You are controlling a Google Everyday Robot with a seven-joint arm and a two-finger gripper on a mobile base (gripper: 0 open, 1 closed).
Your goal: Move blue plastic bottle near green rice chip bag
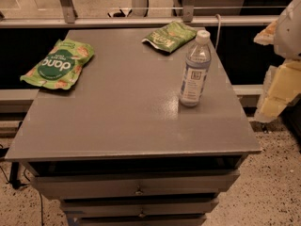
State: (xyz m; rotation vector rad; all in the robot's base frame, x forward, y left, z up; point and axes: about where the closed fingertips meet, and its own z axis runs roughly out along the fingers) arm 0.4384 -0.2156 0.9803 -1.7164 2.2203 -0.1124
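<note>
The blue plastic bottle (194,69) stands upright on the right half of the grey cabinet top (122,112), with a white cap and a white-and-blue label. The green rice chip bag (59,64), bright green with a dark circle and white "dang" lettering, lies flat at the far left, overhanging the left edge. My gripper (280,91) shows as pale parts of the arm at the right edge of the view, off the cabinet top, to the right of the bottle and apart from it.
A smaller olive-green bag (170,36) with slanted white lettering lies at the back, just behind the bottle. The cabinet has drawers (136,187) in front. A rail and glass partition (141,20) run along the back. Speckled floor lies at the right.
</note>
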